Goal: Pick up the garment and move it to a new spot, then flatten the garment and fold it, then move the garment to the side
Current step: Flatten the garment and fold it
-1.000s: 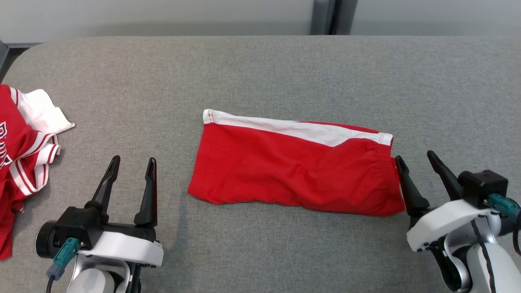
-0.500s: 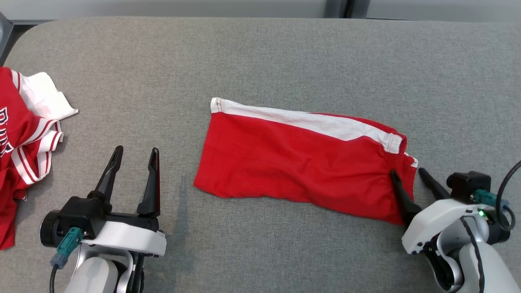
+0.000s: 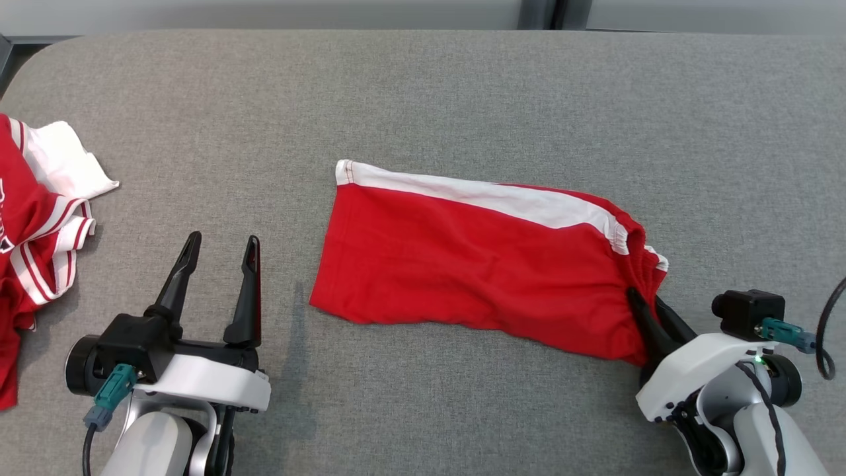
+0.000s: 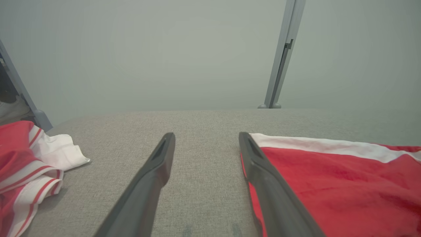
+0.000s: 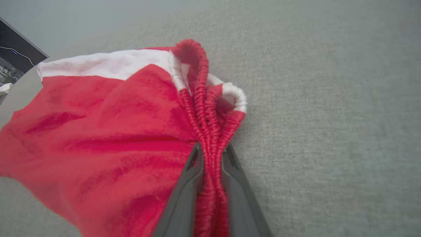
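right end effector (image 3: 644,305) slid in from right, now clamped on bunched waistband (image 5: 210,128) of red shorts (image 3: 462,264), mid tabletop (image 3: 423,92). left end effector (image 3: 223,238) fingers apart, idle, near left. shorts look folded, so probably move-aside step; next: drag gently, keep fold.

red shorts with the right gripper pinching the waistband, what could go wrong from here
The right gripper grips only the bunched waistband at one end of the red shorts; a one-sided lift or drag would likely unfold or bunch them.
The left gripper stands open, off the cloth, so the far end is unsupported.
Dragged left, they could run into the red-and-white jersey.
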Tool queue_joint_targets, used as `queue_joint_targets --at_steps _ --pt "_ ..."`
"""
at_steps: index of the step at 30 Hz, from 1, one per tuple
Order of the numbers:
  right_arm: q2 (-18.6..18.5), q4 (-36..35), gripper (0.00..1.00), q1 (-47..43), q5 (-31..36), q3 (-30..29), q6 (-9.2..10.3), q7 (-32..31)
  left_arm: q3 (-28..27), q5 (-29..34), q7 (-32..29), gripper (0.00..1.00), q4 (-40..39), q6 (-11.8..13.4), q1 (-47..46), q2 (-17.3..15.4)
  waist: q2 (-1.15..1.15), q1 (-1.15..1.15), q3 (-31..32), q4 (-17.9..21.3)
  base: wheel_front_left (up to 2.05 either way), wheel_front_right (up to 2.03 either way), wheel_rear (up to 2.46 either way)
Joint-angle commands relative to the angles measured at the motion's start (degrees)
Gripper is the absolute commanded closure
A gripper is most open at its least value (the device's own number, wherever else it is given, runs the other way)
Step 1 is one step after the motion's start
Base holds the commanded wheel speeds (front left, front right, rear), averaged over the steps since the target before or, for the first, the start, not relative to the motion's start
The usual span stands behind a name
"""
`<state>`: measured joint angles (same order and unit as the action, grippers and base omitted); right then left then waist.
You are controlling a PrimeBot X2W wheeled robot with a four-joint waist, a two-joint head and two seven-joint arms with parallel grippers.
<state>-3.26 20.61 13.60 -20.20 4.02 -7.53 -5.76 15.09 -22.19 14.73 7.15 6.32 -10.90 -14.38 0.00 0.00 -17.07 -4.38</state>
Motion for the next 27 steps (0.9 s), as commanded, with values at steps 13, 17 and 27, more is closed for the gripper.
queue_joint_targets --at_steps 13,17,27 --pt "-7.23 -0.55 1.0 -3.14 -4.73 -7.13 0.17 -0.25 -0.42 -0.34 0.34 0.0 -0.41 0.32 0.15 -0.52 0.0 0.0 0.39 1.55 0.0 0.0 0.0" --pt "-9.11 -2.03 1.0 -3.26 -6.65 -7.44 0.05 -1.42 -0.31 -0.49 0.23 0.0 -0.32 0.54 0.31 -0.65 0.0 0.0 0.54 2.12 0.0 0.0 0.0" --pt "-9.15 -8.8 1.0 -1.79 -19.78 -2.79 0.04 -6.26 0.29 -0.38 -0.31 0.0 -0.22 0.69 0.0 -0.85 0.0 0.0 0.98 2.86 0.0 0.0 0.0"
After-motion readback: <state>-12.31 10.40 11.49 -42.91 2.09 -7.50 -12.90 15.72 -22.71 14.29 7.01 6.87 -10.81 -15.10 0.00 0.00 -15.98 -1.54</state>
